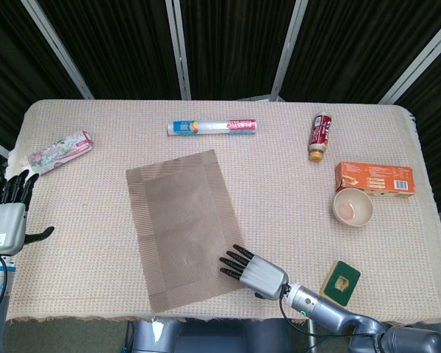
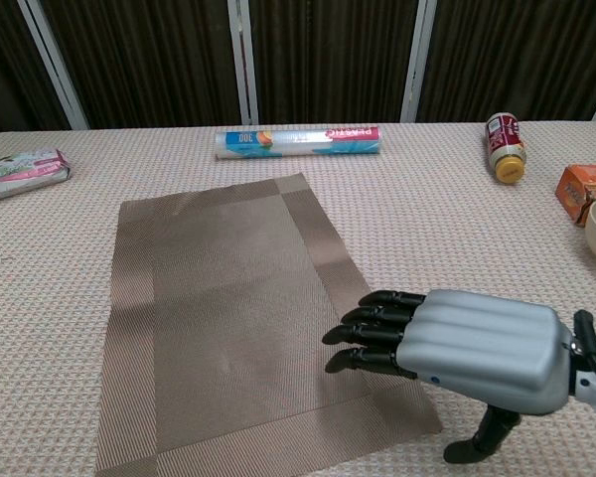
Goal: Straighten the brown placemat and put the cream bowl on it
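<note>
Tablecloth (image 1: 294,198) carries roll (image 1: 212,127), bottle (image 1: 321,135), box (image 1: 374,179).

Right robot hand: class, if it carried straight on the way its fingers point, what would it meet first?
The right robot hand points leftward over the brown placemat, so it would likely cross that mat first; whether its fingertips touch it is unclear.
</note>
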`<state>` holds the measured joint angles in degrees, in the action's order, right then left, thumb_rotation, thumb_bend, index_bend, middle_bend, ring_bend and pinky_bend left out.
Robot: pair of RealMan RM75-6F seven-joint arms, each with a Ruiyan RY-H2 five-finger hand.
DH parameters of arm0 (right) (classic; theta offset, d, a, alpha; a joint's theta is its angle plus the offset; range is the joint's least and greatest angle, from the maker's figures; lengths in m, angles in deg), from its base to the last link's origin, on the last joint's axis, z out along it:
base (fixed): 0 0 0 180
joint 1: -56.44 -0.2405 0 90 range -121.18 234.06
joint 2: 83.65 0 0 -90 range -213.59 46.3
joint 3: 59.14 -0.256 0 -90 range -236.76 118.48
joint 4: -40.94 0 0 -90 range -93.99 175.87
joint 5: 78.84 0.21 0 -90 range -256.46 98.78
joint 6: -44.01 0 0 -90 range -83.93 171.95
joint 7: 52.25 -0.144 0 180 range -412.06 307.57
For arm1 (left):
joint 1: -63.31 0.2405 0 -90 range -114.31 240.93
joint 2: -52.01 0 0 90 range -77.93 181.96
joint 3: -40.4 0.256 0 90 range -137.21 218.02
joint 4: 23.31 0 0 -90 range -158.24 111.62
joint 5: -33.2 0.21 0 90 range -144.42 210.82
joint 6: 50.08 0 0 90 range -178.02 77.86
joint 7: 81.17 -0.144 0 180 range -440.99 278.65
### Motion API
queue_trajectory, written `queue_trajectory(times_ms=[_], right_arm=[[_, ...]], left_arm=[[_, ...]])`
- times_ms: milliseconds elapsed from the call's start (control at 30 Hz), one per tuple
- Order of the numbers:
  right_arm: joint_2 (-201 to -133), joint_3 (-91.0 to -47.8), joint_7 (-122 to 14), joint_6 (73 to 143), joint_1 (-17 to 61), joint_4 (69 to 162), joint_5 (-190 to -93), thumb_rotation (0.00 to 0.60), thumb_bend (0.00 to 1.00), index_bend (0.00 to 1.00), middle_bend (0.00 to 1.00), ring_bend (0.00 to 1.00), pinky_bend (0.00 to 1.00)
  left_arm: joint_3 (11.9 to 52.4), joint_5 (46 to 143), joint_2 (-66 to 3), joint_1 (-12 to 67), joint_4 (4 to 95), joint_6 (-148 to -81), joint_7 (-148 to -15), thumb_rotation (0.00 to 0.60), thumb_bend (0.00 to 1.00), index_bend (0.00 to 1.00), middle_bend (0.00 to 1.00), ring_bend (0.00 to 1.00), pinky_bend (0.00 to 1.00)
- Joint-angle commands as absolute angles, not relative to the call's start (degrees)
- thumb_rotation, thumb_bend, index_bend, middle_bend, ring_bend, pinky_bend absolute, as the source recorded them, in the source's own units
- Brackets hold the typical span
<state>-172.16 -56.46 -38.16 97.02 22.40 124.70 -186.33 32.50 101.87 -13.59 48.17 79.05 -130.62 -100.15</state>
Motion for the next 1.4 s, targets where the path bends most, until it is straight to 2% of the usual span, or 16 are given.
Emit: queue_trajectory(times_ms=[33, 667, 1200, 1400], right_arm=[[-172.88, -56.81, -37.51, 96.95, 22.12, 124.4, -185.53, 0.6, 0.07, 0.13, 0.04, 0.0, 0.0], [-175.59, -56.22, -34.74, 98.09, 21.15, 122.16, -183.66, 0.6, 0.08, 0.14, 0.04, 0.0, 0.0], [-177.0, -56.36, -38.18, 100.46, 20.63, 118.57, -181.81, 0.6, 0.28, 0.14, 0.04, 0.0, 0.0], [-177.55, -55.44, -38.79, 100.61, 20.47, 116.5, -181.7, 0.6, 0.32, 0.15, 0.04, 0.0, 0.0]], left_arm=[[32.42, 101.82, -13.56, 48.1, 79.06, -130.42, -100.08, 0.6, 0.06, 0.0, 0.0, 0.0, 0.0], [32.41, 102.05, -12.9, 48.42, 79.92, -130.09, -99.52, 0.6, 0.06, 0.0, 0.0, 0.0, 0.0], [32.63, 102.68, -12.6, 48.59, 80.26, -129.85, -99.17, 0.6, 0.06, 0.0, 0.0, 0.0, 0.0], [32.64, 102.66, -12.54, 48.62, 80.34, -129.68, -99.13, 0.6, 0.06, 0.0, 0.0, 0.0, 0.0]])
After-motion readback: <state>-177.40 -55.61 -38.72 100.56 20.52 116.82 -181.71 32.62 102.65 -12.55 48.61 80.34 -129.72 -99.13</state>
